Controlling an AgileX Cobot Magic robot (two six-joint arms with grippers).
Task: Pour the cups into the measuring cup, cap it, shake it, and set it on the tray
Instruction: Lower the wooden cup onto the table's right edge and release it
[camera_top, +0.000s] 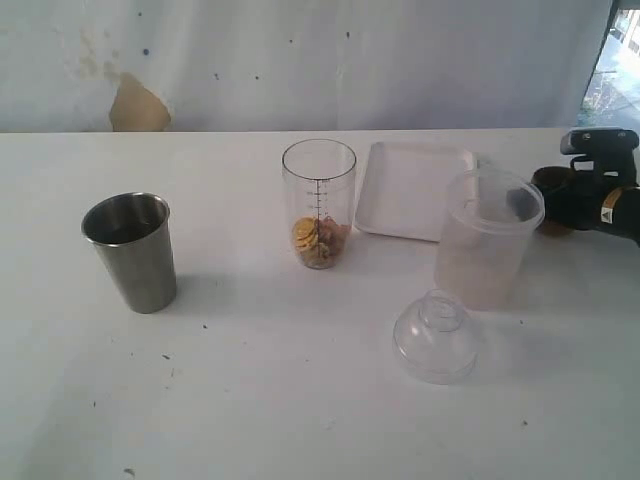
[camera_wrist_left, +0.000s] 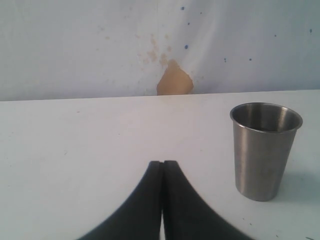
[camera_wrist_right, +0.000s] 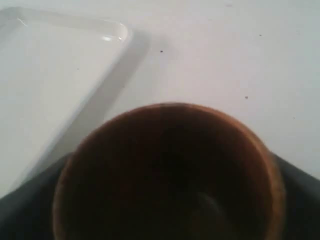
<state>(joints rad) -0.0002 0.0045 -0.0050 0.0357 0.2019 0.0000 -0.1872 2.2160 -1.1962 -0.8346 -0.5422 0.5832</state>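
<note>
Right wrist view: the wooden cup (camera_wrist_right: 170, 150) sits between the wide-spread fingers (camera_wrist_right: 300, 200) of my right gripper (camera_wrist_right: 165, 217); gripping or not, I cannot tell. My left gripper (camera_wrist_left: 162, 167) is closed, empty.

A frosted container (camera_top: 487, 255) stands upright on the white counter (camera_top: 290, 400), with a clear domed lid (camera_top: 436, 338) just in front of it. Dark specks dot the counter. The pale wall (camera_top: 420, 60) behind carries a tan stain (camera_top: 137, 106).

A wooden cup (camera_wrist_right: 170, 175) looms close; white tray (camera_wrist_right: 50, 90) beside it.
</note>
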